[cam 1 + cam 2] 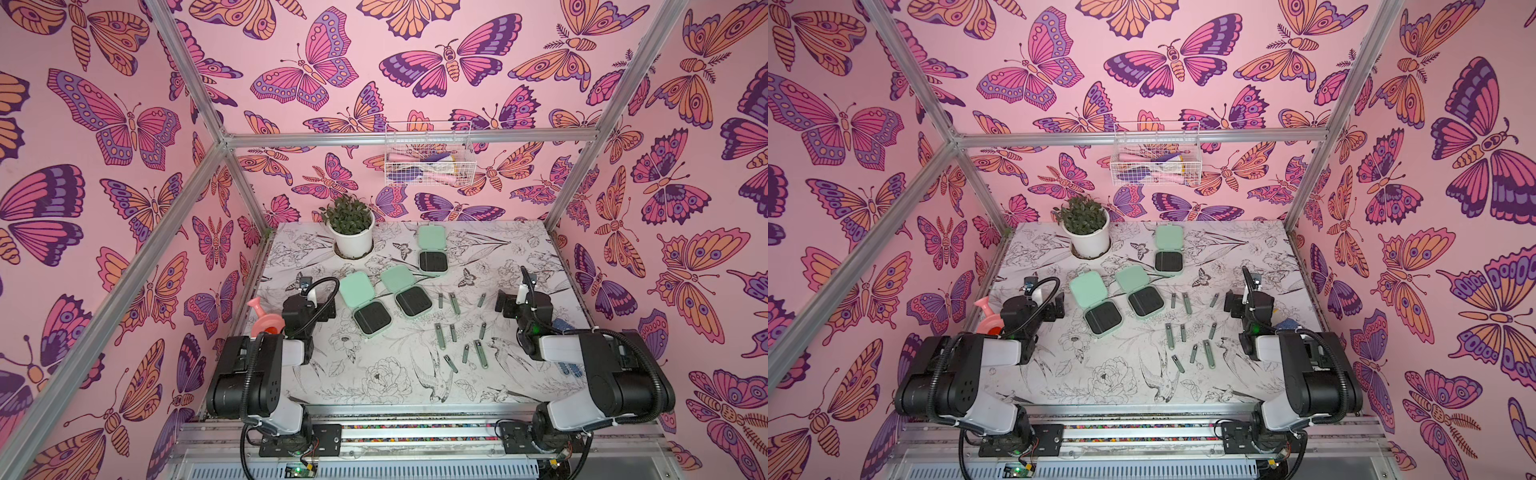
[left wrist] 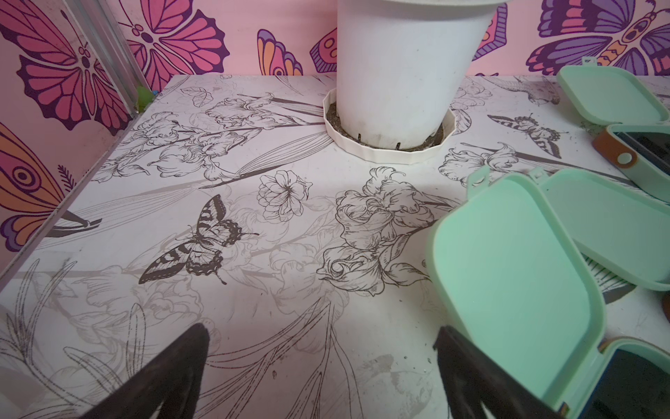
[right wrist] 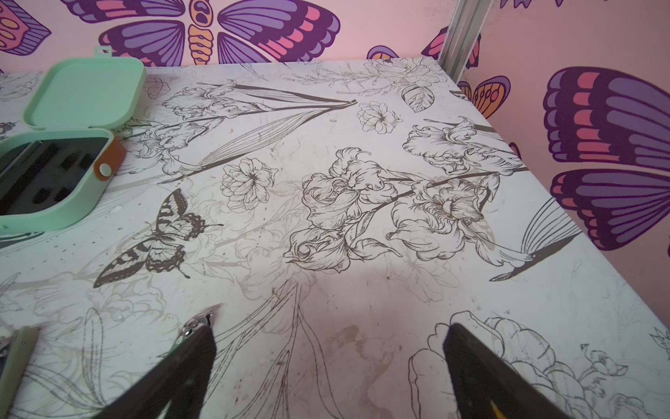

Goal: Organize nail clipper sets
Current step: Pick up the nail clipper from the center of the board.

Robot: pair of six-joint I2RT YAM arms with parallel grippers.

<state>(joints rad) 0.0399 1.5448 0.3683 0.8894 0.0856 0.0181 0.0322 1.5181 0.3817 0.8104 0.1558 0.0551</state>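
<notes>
So, your left arm (image 1: 249, 374) is parked in the lower left of both top views. The elbow is folded back near the aluminium front rail (image 1: 415, 433), the forearm runs up-frame, and the wrist is tipped down low over the white tabletop with the inked flower print (image 1: 386, 390). The left gripper (image 2: 321, 337) is spread wide, nothing but bare table between its black fingers (image 2: 174, 373). One finger sits just beside the swung-back lid of a rounded-square mint-green hinged plastic case (image 1: 356, 290). A second case (image 1: 397, 279) of the same kind lies just beside that one near frame centre. A third case (image 1: 432, 237) is up-frame of them, near the round white plastic plant pot (image 1: 353, 245). All three are open, lids laid back, black slotted insides facing up. Your right arm (image 1: 615, 374) mirrors the pose in the lower right, and the right gripper (image 3: 331, 328) is gaping wide too, pinching nothing. The slim grey-green metal clippers (image 1: 481, 354) lie loose on the table right of centre, between the cases and the right arm. The shiny tip of one pokes out next to a right fingertip (image 3: 197, 348), but they don't touch. A pink plastic watering can (image 1: 264, 318) peeks out behind the left wrist.
</notes>
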